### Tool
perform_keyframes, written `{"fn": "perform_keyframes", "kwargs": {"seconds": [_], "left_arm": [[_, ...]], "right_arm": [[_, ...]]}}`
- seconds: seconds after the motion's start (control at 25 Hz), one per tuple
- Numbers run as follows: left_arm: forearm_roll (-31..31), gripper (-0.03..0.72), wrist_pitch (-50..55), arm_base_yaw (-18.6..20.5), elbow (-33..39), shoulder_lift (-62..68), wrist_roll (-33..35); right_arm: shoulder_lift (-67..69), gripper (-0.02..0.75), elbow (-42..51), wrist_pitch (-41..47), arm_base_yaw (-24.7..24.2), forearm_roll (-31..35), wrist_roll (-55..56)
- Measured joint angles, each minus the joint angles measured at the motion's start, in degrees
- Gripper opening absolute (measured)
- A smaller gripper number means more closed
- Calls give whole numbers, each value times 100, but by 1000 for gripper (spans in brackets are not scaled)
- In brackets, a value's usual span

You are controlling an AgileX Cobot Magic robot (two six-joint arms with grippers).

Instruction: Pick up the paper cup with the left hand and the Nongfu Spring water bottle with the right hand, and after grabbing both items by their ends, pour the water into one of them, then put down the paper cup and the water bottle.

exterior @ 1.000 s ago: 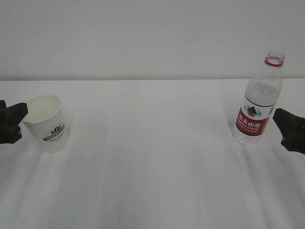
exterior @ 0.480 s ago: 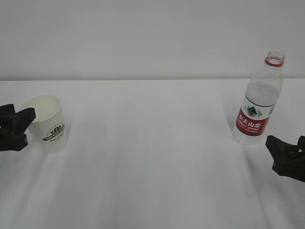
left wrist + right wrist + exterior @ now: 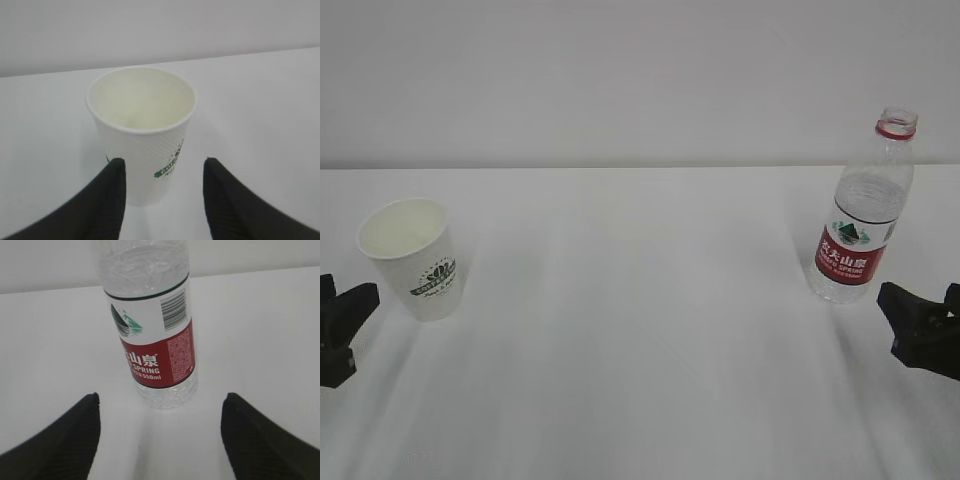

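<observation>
Both pincers are spread and hold nothing. The left hand (image 3: pixel 162 200) sits low in its wrist view, with the paper cup (image 3: pixel 141 131) in the middle. The right hand (image 3: pixel 160 437) faces the Nongfu Spring water bottle (image 3: pixel 152 335) — tall and capless. A bump could tip it, I think — or knock the light cup over.

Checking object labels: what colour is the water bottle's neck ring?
Red; the neck ring shows best in the exterior view.

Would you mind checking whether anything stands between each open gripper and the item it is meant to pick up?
Nothing visible does. Only bare white table lies between the left gripper and the white paper cup, and between the right gripper and the clear red-labelled water bottle.
</observation>
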Motion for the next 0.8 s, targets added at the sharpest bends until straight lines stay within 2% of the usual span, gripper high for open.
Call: {"fn": "perform_keyframes", "kwargs": {"seconds": [0.2, 0.56, 0.8], "left_arm": [[-7, 371, -44, 0, 114, 160, 0], [165, 371, -58, 0, 114, 1219, 0], [243, 371, -84, 0, 114, 1296, 32]], "right_arm": [[0, 568, 0, 0, 0, 0, 0], [10, 568, 0, -12, 0, 0, -118], [88, 568, -36, -24, 0, 0, -335]]}}
